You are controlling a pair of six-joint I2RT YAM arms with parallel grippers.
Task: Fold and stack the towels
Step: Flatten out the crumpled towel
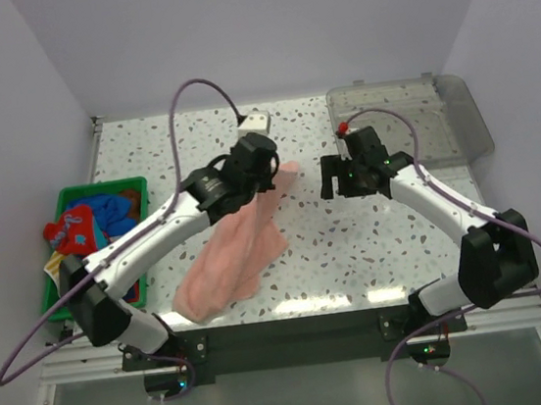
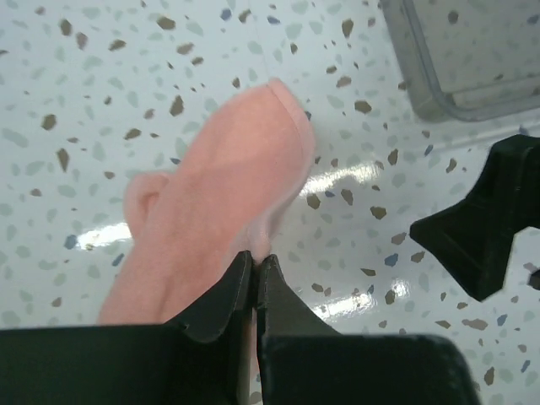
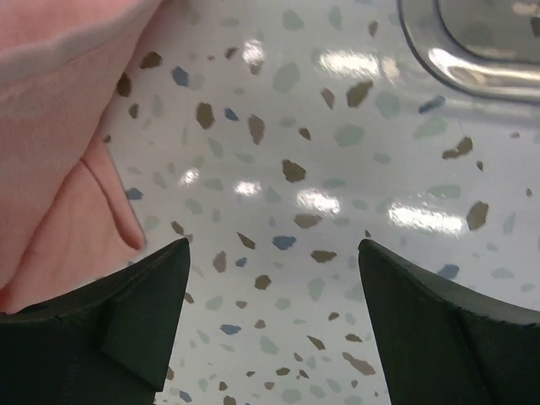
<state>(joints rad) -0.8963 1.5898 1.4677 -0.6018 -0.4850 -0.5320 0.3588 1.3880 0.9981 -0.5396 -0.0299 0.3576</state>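
Salmon pink towel point(image 1: 233, 255), long axis near-left to far-right.

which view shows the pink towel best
Top external: nearly the whole salmon pink towel shows, draped from the left gripper down to the table. Left wrist shows only the pinched end; right wrist, just an edge.

Lighting is bright and even, coming from overhead, so shadows in the top view stay soft and faint. The glossy surface point(image 3: 337, 135) throws white glare patches in both wrist views, and the clear tray point(image 3: 472, 67) rim catches highlights too. The pink towel point(image 2: 228, 194) looks soft and a bit blurry up close, and the left claw point(image 2: 256, 257) is nearly black, with no detail.
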